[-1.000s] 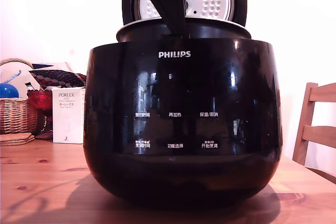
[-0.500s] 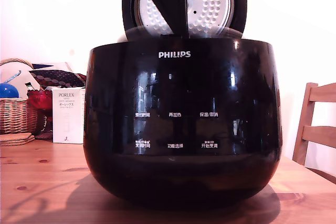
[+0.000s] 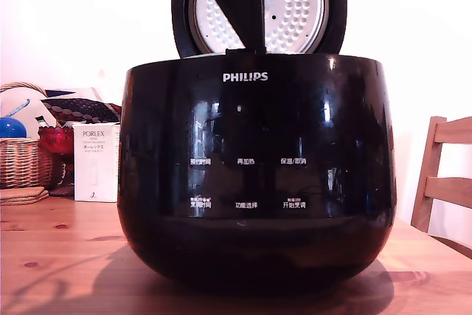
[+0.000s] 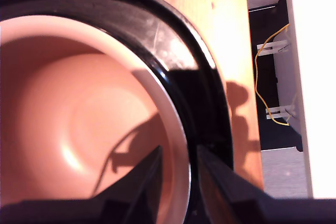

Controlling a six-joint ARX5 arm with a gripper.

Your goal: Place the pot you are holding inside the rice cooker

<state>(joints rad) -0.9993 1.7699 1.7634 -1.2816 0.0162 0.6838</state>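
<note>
So, quick rundown of where things are:

Pot: the inner pot (image 4: pixel 79 129) sits down inside the rice cooker (image 3: pixel 257 175). From the exterior view you can't see it at all, the glossy black body hides it. The wrist view looks straight into it, and the inside reads a warm pinkish tone under this light.

Rim: thin flared lip (image 4: pixel 176 124), lying just inside the cooker's black top ring (image 4: pixel 157 30). Looks seated and level to me, but that's a guess from one angle.

Fingers: the gripper (image 4: pixel 178 177) has one finger inside the pot wall and one outside, pinching the rim. Narrow gap, and the rim fills it. I can't tell how hard the grip is.

Lid: the lid (image 3: pixel 259 5) is tipped up behind, dimpled silver plate facing front, partly blocked by the arm (image 3: pixel 236 5) in the exterior view.

Handling: thin stiff metal, probably light, smooth and a bit slippery. The rim is the only real place to hold, since the body is round and wide.

Next: I'd say just open and lift straight up, so the fingers don't drag the lip.

Around: wicker basket (image 3: pixel 22 160) and a white Porlex box (image 3: pixel 96 161) on the wooden worktop (image 3: pixel 59 256), chair (image 3: pixel 446 175) at the exterior view's right.
</note>
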